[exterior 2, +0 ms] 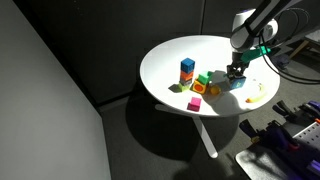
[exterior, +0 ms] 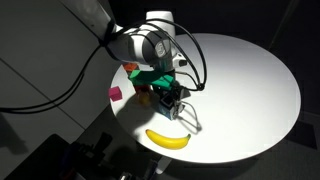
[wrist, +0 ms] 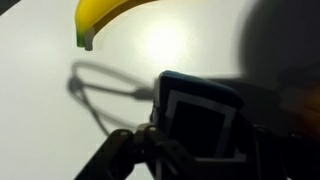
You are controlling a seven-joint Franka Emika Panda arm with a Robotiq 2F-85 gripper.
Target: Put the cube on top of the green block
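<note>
Now the hand [exterior: 176,106] is closing on the cube [wrist: 198,120] over the white surface [wrist: 40,110], near the banana [wrist: 105,18]; the green block [exterior 2: 203,80] lies apart among other small blocks.

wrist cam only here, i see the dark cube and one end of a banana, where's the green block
Observer: The green block sits in a cluster of small blocks. The cluster is on the side of the pincer away from the banana.
Operator: anything right beside it
Observer: A red-orange block lies close to it, on the side farther from the pincer. I cannot tell whether they touch.
Operator: and behind it
Observer: A blue block stands on the green block's far side from the pincer.
</note>
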